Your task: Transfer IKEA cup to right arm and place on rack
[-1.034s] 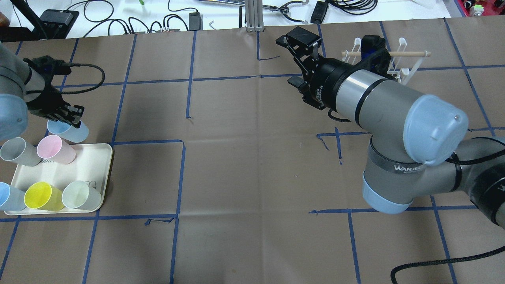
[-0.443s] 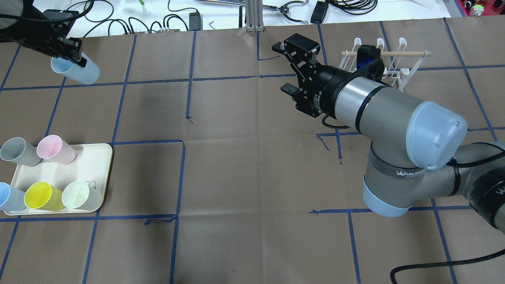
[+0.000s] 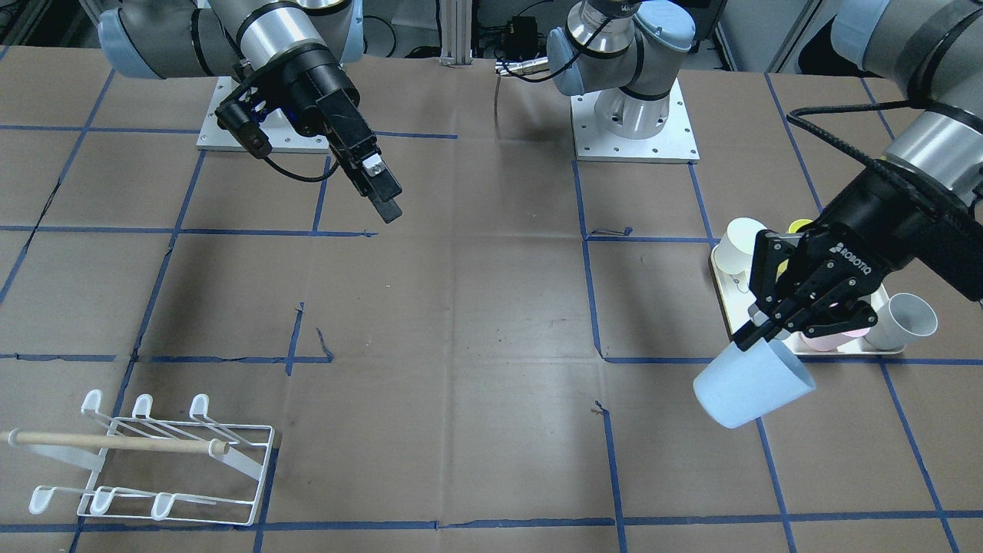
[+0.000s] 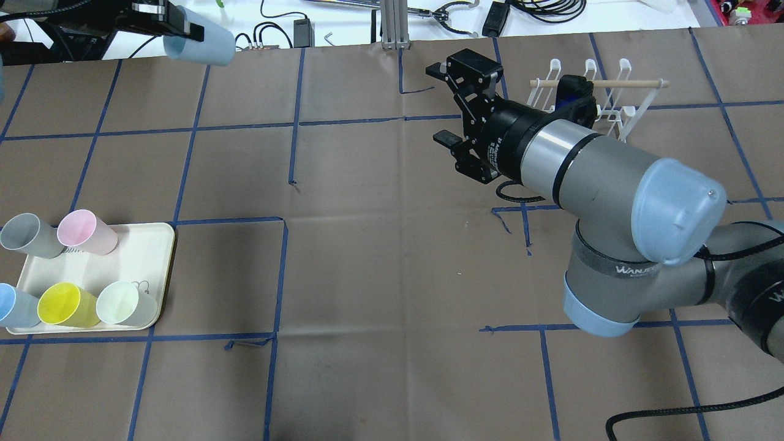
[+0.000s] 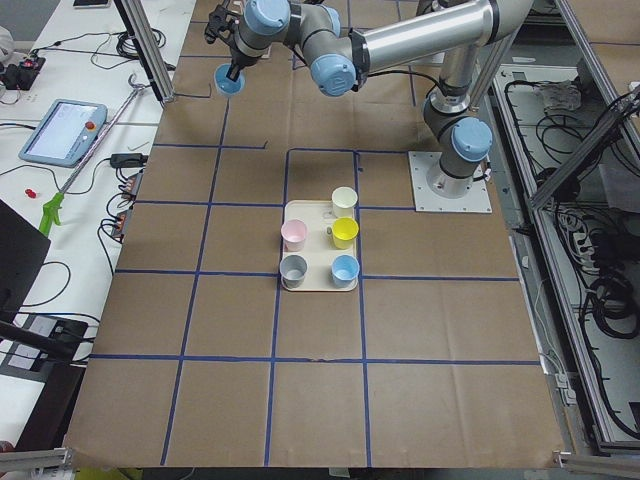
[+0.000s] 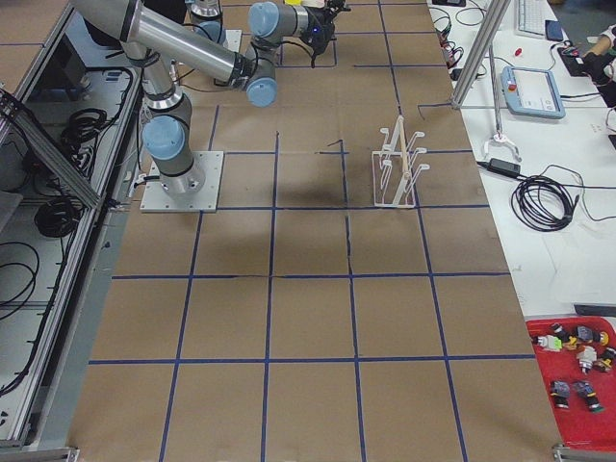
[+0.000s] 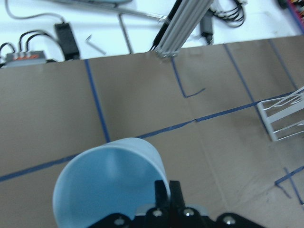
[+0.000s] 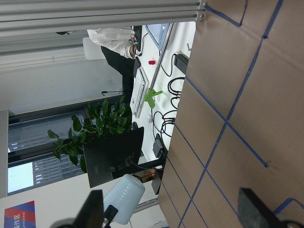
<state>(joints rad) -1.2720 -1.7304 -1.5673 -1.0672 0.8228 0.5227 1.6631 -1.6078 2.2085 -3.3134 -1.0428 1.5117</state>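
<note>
My left gripper (image 3: 756,334) is pinched on the rim of the pale blue IKEA cup (image 3: 749,392). The left wrist view shows the two fingers pressed close together on the cup wall, one inside the mouth and one outside. The cup hangs tilted, almost on its side, and what I can see of its inside is bare. It is lifted clear of the table, well apart from the cream tray (image 4: 141,251), out past the tray's far side and towards the table's far edge.

My left arm (image 3: 921,153) reaches over the tray from my base to get there.

Five more cups stand upright on the tray: a grey cup (image 4: 27,234) and a pink cup (image 4: 86,231) in the far row, and a blue cup (image 4: 15,305), a yellow cup (image 4: 66,304) and a pale green cup (image 4: 125,303) in the near row. The overhead view shows only bare interiors in the yellow, pale green and pink ones.

My right gripper (image 4: 441,101) has its fingers spread wide and holds nothing, touching nothing. It hovers above the table, well apart from the tray. My right arm (image 4: 588,165) stretches behind it.

The white wire rack (image 4: 612,104), with a wooden dowel (image 4: 631,83) across it, sits on the table farther still from the tray, just beyond that gripper's wrist.
</note>
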